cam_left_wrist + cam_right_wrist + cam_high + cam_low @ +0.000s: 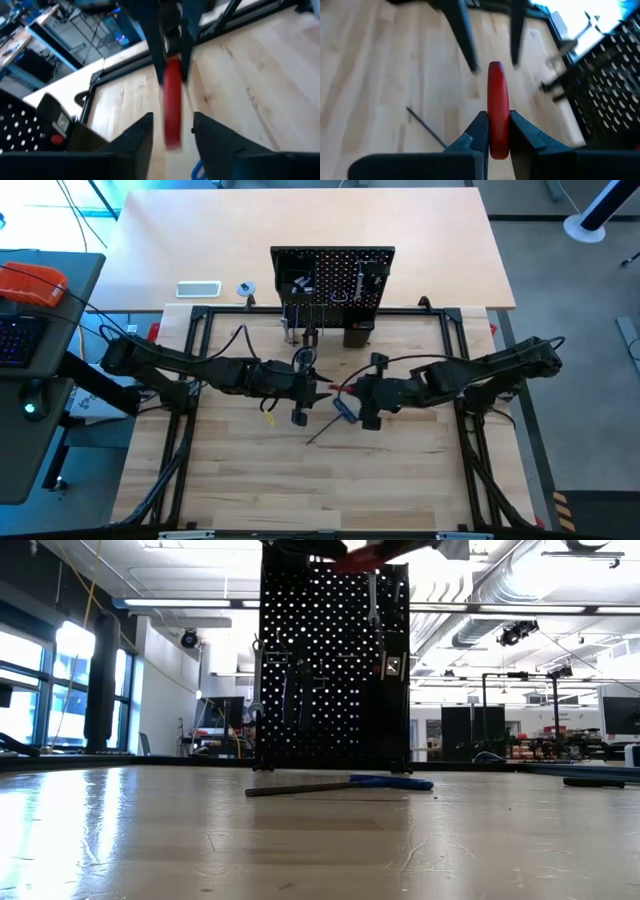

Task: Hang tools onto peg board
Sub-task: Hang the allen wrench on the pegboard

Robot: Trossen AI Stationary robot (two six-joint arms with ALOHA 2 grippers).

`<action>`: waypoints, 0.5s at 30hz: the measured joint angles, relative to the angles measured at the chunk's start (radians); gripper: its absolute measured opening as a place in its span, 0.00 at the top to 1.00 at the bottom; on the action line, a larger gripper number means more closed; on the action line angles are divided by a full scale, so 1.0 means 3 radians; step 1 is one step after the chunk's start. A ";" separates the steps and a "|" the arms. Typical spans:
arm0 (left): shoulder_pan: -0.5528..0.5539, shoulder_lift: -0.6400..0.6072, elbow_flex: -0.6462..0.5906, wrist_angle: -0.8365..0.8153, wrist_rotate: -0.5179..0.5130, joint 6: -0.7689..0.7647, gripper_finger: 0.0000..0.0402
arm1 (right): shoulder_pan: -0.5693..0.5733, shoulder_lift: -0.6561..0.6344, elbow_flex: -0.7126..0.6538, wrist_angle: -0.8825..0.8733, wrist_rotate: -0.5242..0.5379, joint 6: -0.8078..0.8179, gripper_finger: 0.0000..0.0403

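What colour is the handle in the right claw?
Red handle; clearest in the right wrist view.

Two dark, jointed arms on a black tube frame

Both the left arm (190, 367) and the right arm (480, 370) are matt black, built of thick rounded links with bulkier joint housings, each reaching in from 9 and 3 o'clock of the table. Thin black cables loop along their upper sides. The left gripper (172, 142) ends in two broad, wedge-shaped black fingers with flat inner faces; the right gripper (496, 137) has the same angular black fingers, tapering to narrow tips. A small yellow tag (268, 418) hangs beneath the left arm's wrist.
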 joint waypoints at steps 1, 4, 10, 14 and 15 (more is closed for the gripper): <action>-0.0012 -0.0009 0.0000 -0.0036 -0.0030 -0.0002 0.64 | 0.0010 -0.0030 0.0000 -0.0109 0.0034 0.0060 0.91; -0.0048 -0.0083 0.0000 -0.0075 -0.0128 -0.0012 0.57 | 0.0064 -0.0154 0.0000 -0.0398 0.0215 0.0240 0.91; -0.0059 -0.0366 0.0001 -0.0293 -0.0550 -0.0102 0.51 | 0.0204 -0.0516 0.0000 -0.0755 0.0642 0.0530 0.91; -0.0009 -0.0538 -0.0003 -0.0682 -0.0797 -0.0318 0.51 | 0.0278 -0.0724 0.0000 -0.0881 0.0992 0.0623 0.91; 0.0003 -0.0563 -0.0019 -0.0754 -0.0799 -0.0379 0.51 | 0.0288 -0.0765 0.0000 -0.0885 0.1085 0.0626 0.91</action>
